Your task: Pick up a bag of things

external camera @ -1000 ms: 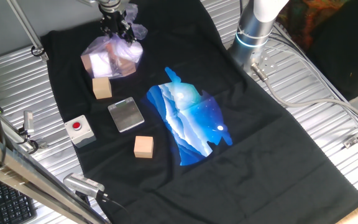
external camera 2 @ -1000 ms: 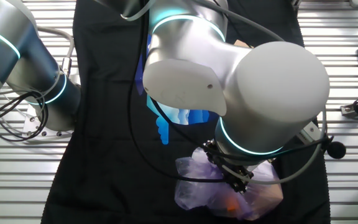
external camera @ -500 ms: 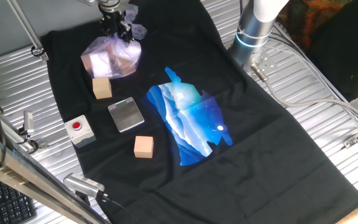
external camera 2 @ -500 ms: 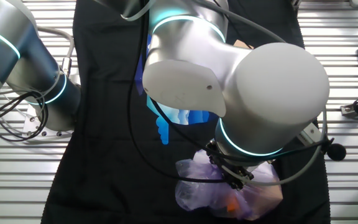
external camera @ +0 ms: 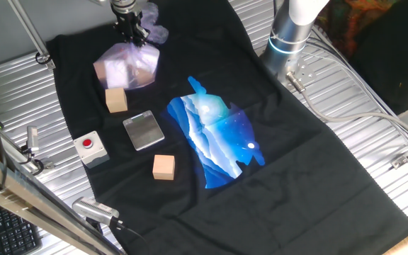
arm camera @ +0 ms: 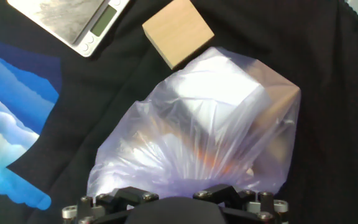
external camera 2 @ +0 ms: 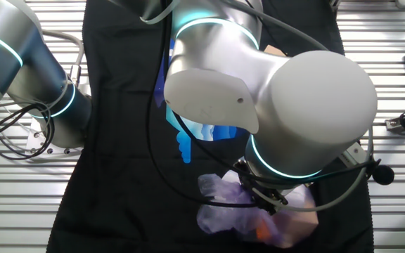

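Observation:
The bag of things [external camera: 126, 67] is a pale pink-lavender crinkly plastic bag with blocky contents, at the far left of the black cloth. My gripper [external camera: 132, 32] is above it and shut on the gathered plastic near its knotted top [external camera: 153, 32]. The bag hangs stretched below the fingers, and its lower part looks to be still at the cloth. In the other fixed view the bag [external camera 2: 220, 211] shows under the gripper [external camera 2: 262, 198], half hidden by the arm. In the hand view the bag [arm camera: 210, 130] fans out from between the closed fingers [arm camera: 219, 193].
A tan wooden cube [external camera: 117, 100] lies just in front of the bag, also seen in the hand view [arm camera: 178, 32]. A silvery square plate [external camera: 143, 130], a second cube [external camera: 163, 167] and a red-button box [external camera: 91, 147] follow. A blue print [external camera: 218, 134] marks the cloth's middle.
The gripper has closed with the bag's top in it. The plastic is pulled tauter and the bag has stayed in place.

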`<state>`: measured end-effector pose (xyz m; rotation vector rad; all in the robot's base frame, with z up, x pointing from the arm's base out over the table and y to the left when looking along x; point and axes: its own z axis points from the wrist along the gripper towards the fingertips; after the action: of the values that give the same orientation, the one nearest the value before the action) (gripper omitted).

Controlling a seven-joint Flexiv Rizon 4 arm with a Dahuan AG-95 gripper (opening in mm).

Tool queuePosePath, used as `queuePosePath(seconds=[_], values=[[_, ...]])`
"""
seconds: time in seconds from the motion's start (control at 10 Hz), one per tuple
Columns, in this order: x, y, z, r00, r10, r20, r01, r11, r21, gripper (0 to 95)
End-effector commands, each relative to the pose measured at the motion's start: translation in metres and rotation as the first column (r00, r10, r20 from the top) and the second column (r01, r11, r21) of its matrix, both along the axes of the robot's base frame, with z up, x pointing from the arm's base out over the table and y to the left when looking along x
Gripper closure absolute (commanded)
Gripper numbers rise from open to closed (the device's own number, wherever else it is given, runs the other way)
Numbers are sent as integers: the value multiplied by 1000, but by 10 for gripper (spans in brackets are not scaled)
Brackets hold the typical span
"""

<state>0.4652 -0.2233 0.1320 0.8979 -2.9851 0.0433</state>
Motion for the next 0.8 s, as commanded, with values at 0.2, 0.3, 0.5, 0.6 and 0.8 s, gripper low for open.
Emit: queuePosePath(seconds=[0.2,0.3,0.5,0.6,0.8], values=[[0,0,0,1000,-5,3,5,1000,0,950],[0,0,0,1000,-6,4,6,1000,1,950],[0,0,0,1000,-11,5,11,1000,1,950],[0,0,0,1000,-12,6,12,1000,3,950],[0,0,0,1000,-14,7,14,1000,7,950]])
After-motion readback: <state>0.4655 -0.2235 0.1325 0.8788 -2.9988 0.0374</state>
